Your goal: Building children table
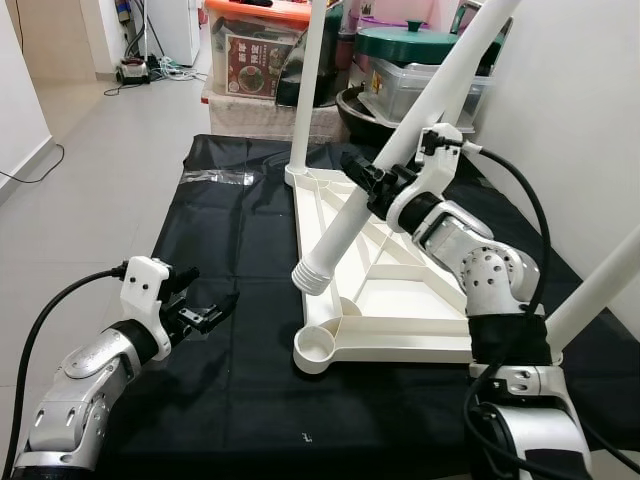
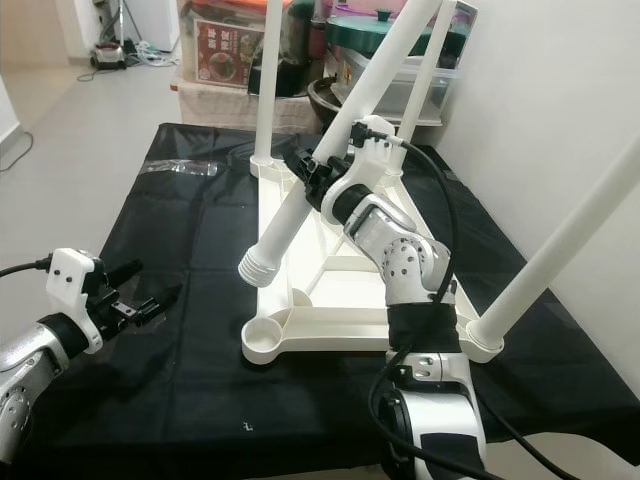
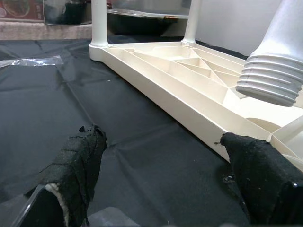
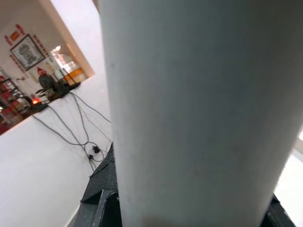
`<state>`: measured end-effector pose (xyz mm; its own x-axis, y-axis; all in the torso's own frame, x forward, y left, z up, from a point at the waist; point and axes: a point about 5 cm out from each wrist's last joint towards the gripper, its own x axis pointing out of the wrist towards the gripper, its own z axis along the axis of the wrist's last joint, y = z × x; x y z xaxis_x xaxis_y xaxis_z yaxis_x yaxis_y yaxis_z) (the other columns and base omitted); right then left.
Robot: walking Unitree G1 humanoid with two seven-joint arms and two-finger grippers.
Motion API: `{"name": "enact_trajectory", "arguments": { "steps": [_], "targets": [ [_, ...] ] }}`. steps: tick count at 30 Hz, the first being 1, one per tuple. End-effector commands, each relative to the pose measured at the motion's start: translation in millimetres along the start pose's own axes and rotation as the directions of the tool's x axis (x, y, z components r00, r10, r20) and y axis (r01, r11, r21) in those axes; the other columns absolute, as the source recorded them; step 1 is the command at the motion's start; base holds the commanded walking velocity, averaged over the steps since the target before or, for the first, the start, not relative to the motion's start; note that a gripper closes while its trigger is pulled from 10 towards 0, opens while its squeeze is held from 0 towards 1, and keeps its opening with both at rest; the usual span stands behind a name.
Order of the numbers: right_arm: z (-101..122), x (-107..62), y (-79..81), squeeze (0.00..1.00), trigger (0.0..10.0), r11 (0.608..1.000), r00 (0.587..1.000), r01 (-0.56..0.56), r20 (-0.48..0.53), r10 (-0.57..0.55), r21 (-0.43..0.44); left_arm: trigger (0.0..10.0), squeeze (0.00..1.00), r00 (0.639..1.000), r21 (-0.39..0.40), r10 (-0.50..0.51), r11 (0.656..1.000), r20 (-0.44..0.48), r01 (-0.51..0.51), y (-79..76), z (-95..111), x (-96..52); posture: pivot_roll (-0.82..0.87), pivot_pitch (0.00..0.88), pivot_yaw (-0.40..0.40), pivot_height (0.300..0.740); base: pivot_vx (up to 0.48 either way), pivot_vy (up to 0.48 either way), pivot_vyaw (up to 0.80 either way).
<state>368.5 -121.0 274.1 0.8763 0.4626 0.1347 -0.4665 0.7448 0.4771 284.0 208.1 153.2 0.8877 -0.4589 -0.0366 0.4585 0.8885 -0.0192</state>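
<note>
Aloft, white table leg (image 1: 395, 150) clamped between right gripper (image 1: 372, 181) jaws.

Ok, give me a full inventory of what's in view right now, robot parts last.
Tabletop: one, cream, upside down on the black cloth.
Fitted legs: three, white, standing in the far and right corner sockets.
Loose leg: one, white, tilted, threaded end above the tabletop.
Empty socket: one, cream, near-left corner.
Black cloth: one, on the work table.
Plastic wrapper: one, clear, far left on the cloth.
Storage boxes: several, behind.
Right gripper: jaws shut on the loose leg.
Left gripper: jaws open, low over the cloth.
</note>
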Motion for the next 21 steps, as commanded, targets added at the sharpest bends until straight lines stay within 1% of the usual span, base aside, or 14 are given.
{"name": "enact_trajectory", "arguments": {
  "steps": [1, 11, 12, 14, 15, 16, 17, 18, 19, 20, 21],
  "targets": [
    [5.6, 1.4, -0.2, 0.0, 0.0, 1.0, 1.0, 0.014, 0.025, -0.014, -0.004, 10.0, 0.0, 1.0, -0.003, -0.01, 1.0, 0.008, 0.01, -1.8, 0.0, 0.7, 0.13, 0.0, -0.148, 0.74, 0.0, 0.0, 0.0],
    [2.5, 0.0, -2.2, 0.0, 0.0, 0.999, 1.0, 0.024, 0.013, -0.023, -0.031, 10.0, 0.0, 1.0, -0.007, -0.01, 1.0, 0.011, 0.01, -2.2, 0.1, 0.6, 0.13, 0.0, -0.147, 0.74, 0.0, 0.0, 0.0],
    [2.3, -0.4, -2.0, 0.0, 0.0, 0.999, 1.0, 0.016, 0.012, -0.015, -0.041, 10.0, 0.0, 1.0, -0.007, -0.01, 1.0, 0.011, 0.01, -2.2, 0.2, 0.6, 0.13, 0.0, -0.147, 0.74, 0.0, 0.0, 0.0],
    [1.6, -5.0, 6.4, 0.0, 0.0, 0.988, 0.995, -0.1, 0.009, 0.102, -0.12, 10.0, 0.0, 1.0, -0.007, -0.01, 1.0, 0.011, 0.01, -2.1, 0.1, 0.6, 0.13, 0.0, -0.147, 0.74, 0.0, 0.0, 0.0],
    [1.6, -5.0, 6.4, 0.0, 0.0, 0.988, 0.995, -0.1, 0.009, 0.102, -0.12, 10.0, 0.0, 1.0, -0.007, -0.01, 1.0, 0.011, 0.01, -2.1, 0.1, 0.6, 0.13, 0.0, -0.147, 0.74, 0.0, 0.0, 0.0],
    [0.5, -9.8, 13.5, 0.0, 0.0, 0.964, 0.982, -0.184, 0.002, 0.188, -0.192, 10.0, 0.0, 1.0, -0.008, -0.01, 1.0, 0.011, 0.01, -2.0, 0.2, 0.6, 0.13, 0.0, -0.147, 0.74, 0.0, 0.0, 0.0],
    [0.5, -9.8, 13.5, 0.0, 0.0, 0.964, 0.982, -0.184, 0.002, 0.188, -0.192, 10.0, 0.0, 1.0, -0.008, -0.01, 1.0, 0.011, 0.01, -2.0, 0.2, 0.6, 0.13, 0.0, -0.147, 0.74, 0.0, 0.0, 0.0],
    [-2.3, -15.6, 18.8, 0.0, 0.0, 0.927, 0.966, -0.254, -0.016, 0.259, -0.277, 10.0, 0.0, 1.0, -0.008, -0.01, 1.0, 0.011, 0.01, -1.9, 0.2, 0.6, 0.13, 0.0, -0.147, 0.74, 0.0, 0.0, 0.0],
    [-4.7, -19.2, 21.9, 0.0, 0.0, 0.898, 0.954, -0.293, -0.033, 0.299, -0.328, 10.0, 0.0, 1.0, -0.008, -0.009, 1.0, 0.011, 0.009, -1.9, 0.2, 0.6, 0.13, 0.0, -0.147, 0.74, 0.0, 0.0, 0.0],
    [-9.3, -24.5, 26.2, 0.0, 0.0, 0.854, 0.935, -0.347, -0.068, 0.349, -0.388, 10.0, 0.0, 1.0, -0.008, -0.009, 1.0, 0.012, 0.009, -1.7, 0.4, 0.6, 0.13, 0.0, -0.149, 0.74, 0.0, 0.0, 0.0],
    [-9.3, -24.5, 26.2, 0.0, 0.0, 0.854, 0.935, -0.347, -0.068, 0.349, -0.388, 10.0, 0.0, 1.0, -0.008, -0.009, 1.0, 0.012, 0.009, -1.7, 0.4, 0.6, 0.13, 0.0, -0.149, 0.74, 0.0, 0.0, 0.0]
  ]
}}
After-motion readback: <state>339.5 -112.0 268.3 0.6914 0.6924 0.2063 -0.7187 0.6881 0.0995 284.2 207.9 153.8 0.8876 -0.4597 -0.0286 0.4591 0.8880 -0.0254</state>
